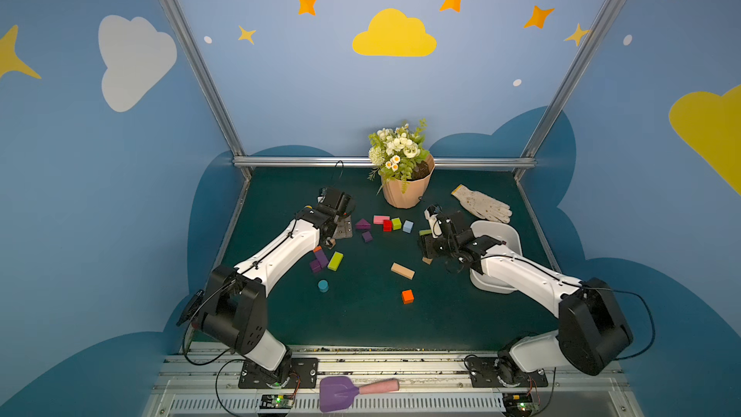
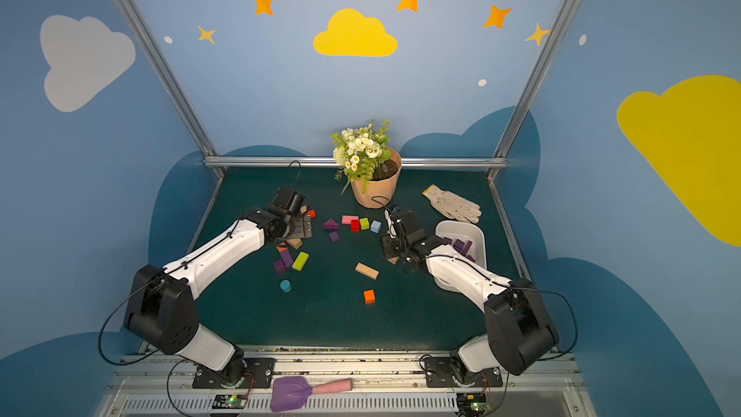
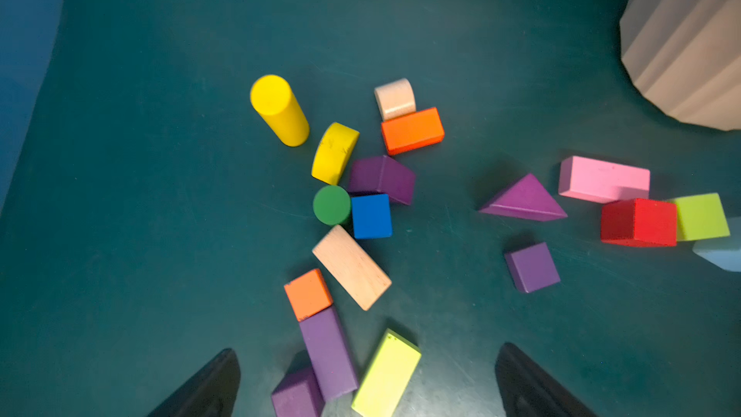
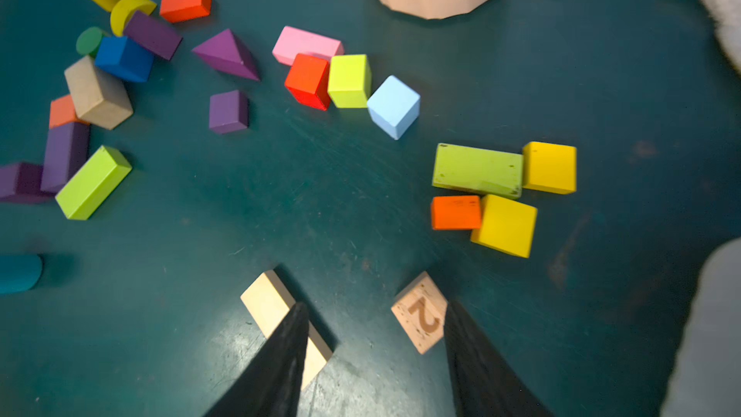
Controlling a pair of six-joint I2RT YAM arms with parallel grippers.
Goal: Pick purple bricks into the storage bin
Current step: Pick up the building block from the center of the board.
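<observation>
Several purple bricks lie loose on the dark green table: a triangular wedge [image 1: 362, 223] [image 3: 523, 200], a cube [image 1: 367, 236] [image 3: 531, 267], an oblong [image 3: 328, 351] beside a lower brick [image 3: 297, 395], and one more [image 3: 381, 178] among the coloured blocks. More purple bricks [image 2: 461, 244] rest inside the white storage bin [image 1: 497, 230] at the right, partly hidden by my right arm. My left gripper [image 3: 369, 379] hangs wide open above the oblong and a lime block. My right gripper [image 4: 375, 314] is open over bare table, left of the bin, between two wooden blocks.
A peach flowerpot [image 1: 405, 190] with flowers stands at the back, a white glove [image 1: 481, 204] to its right. Pink [image 1: 381, 219], red, lime, light-blue, wooden [image 1: 402, 270], orange [image 1: 407, 296] and teal [image 1: 322, 285] blocks are scattered about. A purple spade [image 1: 341, 391] lies on the front rail.
</observation>
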